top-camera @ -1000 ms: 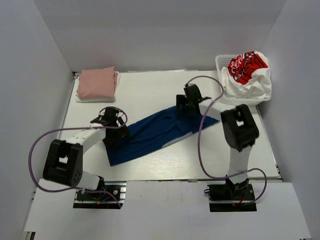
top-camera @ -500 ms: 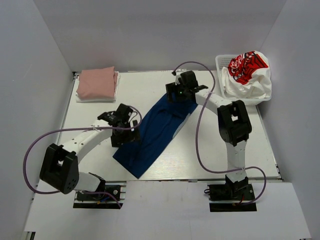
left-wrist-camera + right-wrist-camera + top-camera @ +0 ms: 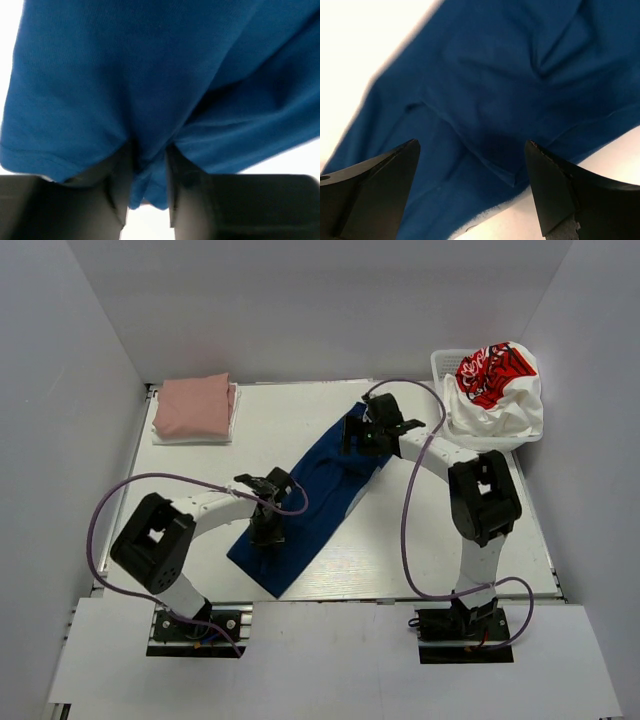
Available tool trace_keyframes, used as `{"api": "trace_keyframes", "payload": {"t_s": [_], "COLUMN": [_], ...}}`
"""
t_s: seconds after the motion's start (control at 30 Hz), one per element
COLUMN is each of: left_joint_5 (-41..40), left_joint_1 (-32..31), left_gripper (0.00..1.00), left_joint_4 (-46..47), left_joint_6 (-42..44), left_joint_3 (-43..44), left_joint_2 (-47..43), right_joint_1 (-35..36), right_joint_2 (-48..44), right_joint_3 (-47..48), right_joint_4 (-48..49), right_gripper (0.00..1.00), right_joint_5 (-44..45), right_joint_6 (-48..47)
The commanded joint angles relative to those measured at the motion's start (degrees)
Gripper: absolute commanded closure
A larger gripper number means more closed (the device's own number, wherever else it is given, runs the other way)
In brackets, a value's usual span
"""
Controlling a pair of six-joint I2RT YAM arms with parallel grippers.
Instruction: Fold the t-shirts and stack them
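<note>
Since a second ago the navy t-shirt (image 3: 312,502) has swung from lying mostly across the table (image 3: 450,540) to a steeper diagonal. My left gripper (image 3: 267,530) has travelled right and nearer with it.

Findings, near to far:

1. The navy shirt lies mid-table as a long narrow band. Its long axis runs from a near-left corner to a far-right end. The near end points toward the left arm's base. The far end points toward the basket (image 3: 440,364).

2. My left gripper sits on the near half of the band, at its left edge. In the left wrist view my left gripper (image 3: 145,195) is clamped on a bunched fold of the blue cloth (image 3: 150,90). The fabric is pinched between both fingers (image 3: 116,190) and drapes over them.

3. My right gripper (image 3: 362,435) is over the far end of the band. The right wrist view shows my right gripper (image 3: 471,145) with jaws wide apart and nothing between them. The creased blue cloth (image 3: 520,65) lies below. I cannot tell whether the fingertips touch it.

4. A dusty-pink t-shirt (image 3: 193,406) sits folded at the far left, on top of a folded white layer (image 3: 190,438).

5. At the far right, a white t-shirt with red graphic (image 3: 495,390) is heaped in the basket and spills over its near rim.
</note>
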Motion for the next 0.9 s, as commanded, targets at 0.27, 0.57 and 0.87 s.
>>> {"api": "trace_keyframes", "payload": {"t_s": [0.27,0.57,0.87], "left_joint_5": [5.9,11.1,6.5], "left_joint_1": [-10.4,-20.4,-26.3], "left_gripper": [0.66,0.42,0.10], "left_joint_4": [3.1,3.6,3.8], "left_joint_6": [-2.1,-0.3,0.9], "left_joint_3": [0.8,11.3,21.1], "left_joint_2": [9.3,17.0,18.5], "right_joint_1": [0.7,-0.6,-3.9], "right_joint_2": [17.1,38.9,36.6], "right_joint_3": [12.9,43.1,48.0], "right_joint_4": [-10.2,-19.0,-13.2], "right_gripper": [0.10,0.10,0.10], "right_joint_5": [1.0,-2.4,-12.1], "right_joint_6": [5.8,1.6,-5.2]}}
